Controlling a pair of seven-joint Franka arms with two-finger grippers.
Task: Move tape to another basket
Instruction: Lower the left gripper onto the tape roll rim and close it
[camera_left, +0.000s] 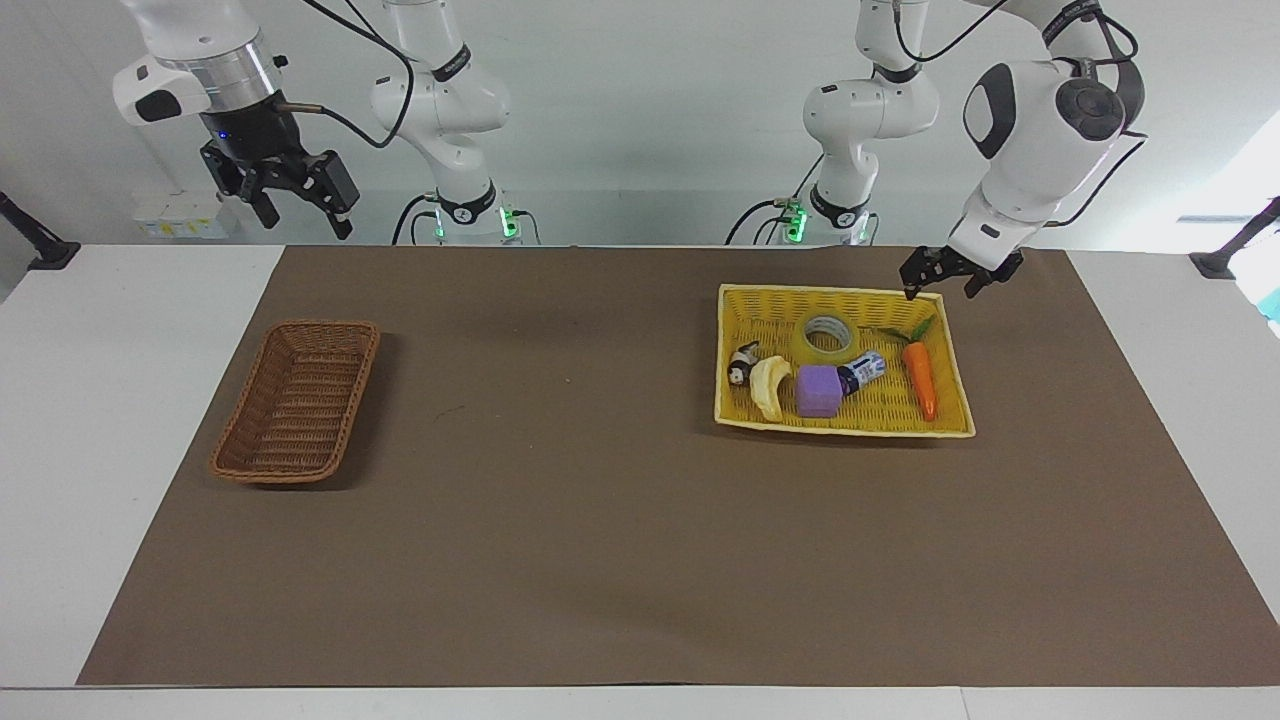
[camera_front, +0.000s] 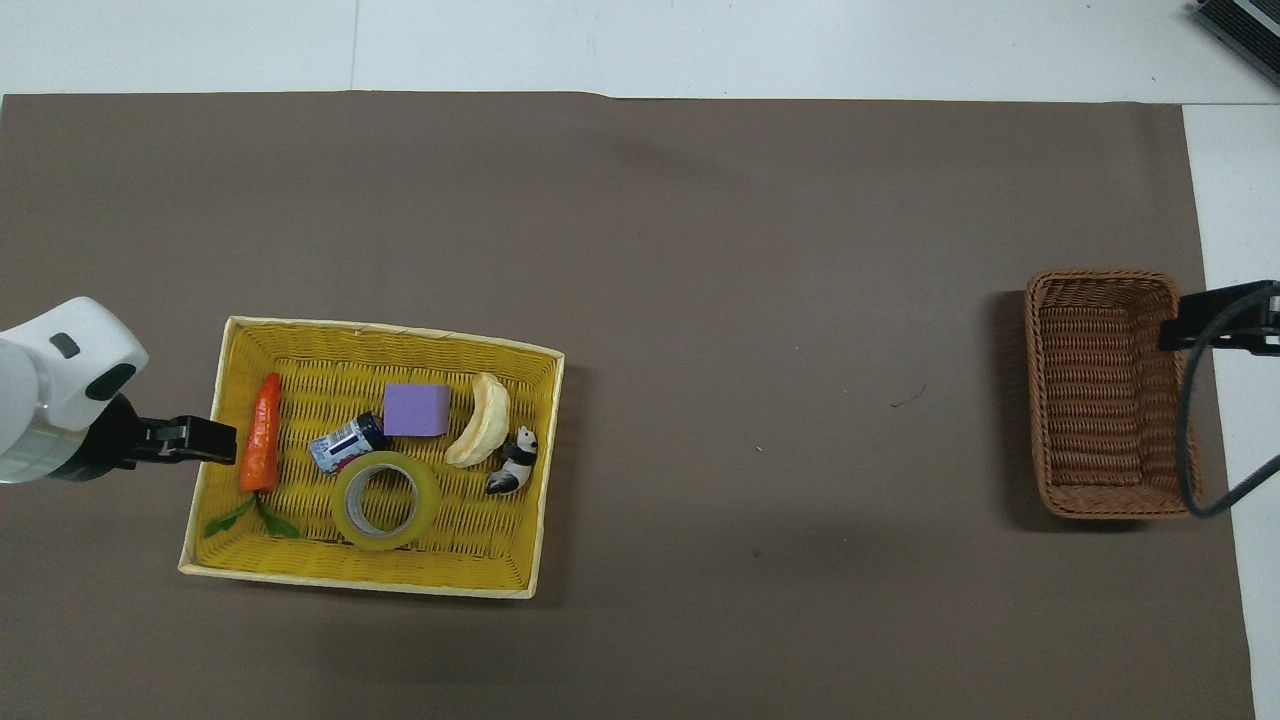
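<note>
The tape (camera_left: 826, 352) (camera_front: 430, 497), a yellow translucent roll, lies flat in the yellow basket (camera_left: 830, 293) (camera_front: 390, 333), on the side of the basket nearer the robots. My left gripper (camera_left: 938, 290) (camera_front: 220, 440) hangs open and holds nothing. It is over the yellow basket's rim at the left arm's end, by the carrot. The brown wicker basket (camera_left: 297, 400) (camera_front: 1100, 400) stands empty toward the right arm's end of the table. My right gripper (camera_left: 305, 222) (camera_front: 1180, 328) waits high up by that basket, open and holding nothing.
The yellow basket also holds a carrot (camera_left: 921, 380) (camera_front: 261, 435), a small can (camera_left: 865, 370) (camera_front: 346, 442) next to the tape, a purple block (camera_left: 820, 390) (camera_front: 416, 410), a banana (camera_left: 769, 385) (camera_front: 482, 420) and a panda figure (camera_left: 742, 362) (camera_front: 514, 462). A brown mat (camera_left: 600, 520) covers the table.
</note>
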